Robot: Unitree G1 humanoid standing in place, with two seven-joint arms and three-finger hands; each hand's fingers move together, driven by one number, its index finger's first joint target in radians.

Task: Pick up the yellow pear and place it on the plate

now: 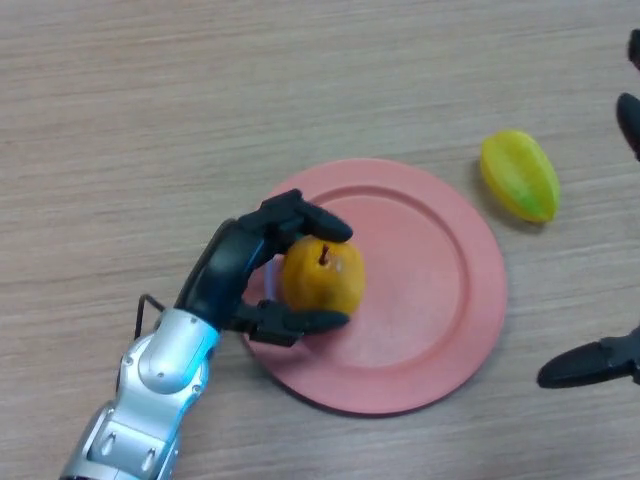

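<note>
Over the left part of the pink plate (440, 330), left hand (240, 270) has the yellow pear (323, 277), fingers and thumb curled round it from the left, one finger over the far side and the thumb under the near side. Pear is stem-up and inside the plate rim; can't tell from this angle if it's resting on the plate or just above it. Grip from the side makes sense: keeps the stem upright and leaves the right side of the plate open. My read: placement basically done, release is what's left. Risk is a roll when the fingers let go, since the fruit is round and sits close to the left rim. Right hand (590, 365) shows only at the right edge, far and near side, well clear of the plate; can't tell how it's set. Yellow-green starfruit (520, 175) lies on the wooden table (150, 120) just off the plate's far right rim, not touching it. Nothing blocks the left arm's way back out to the near left.
</note>
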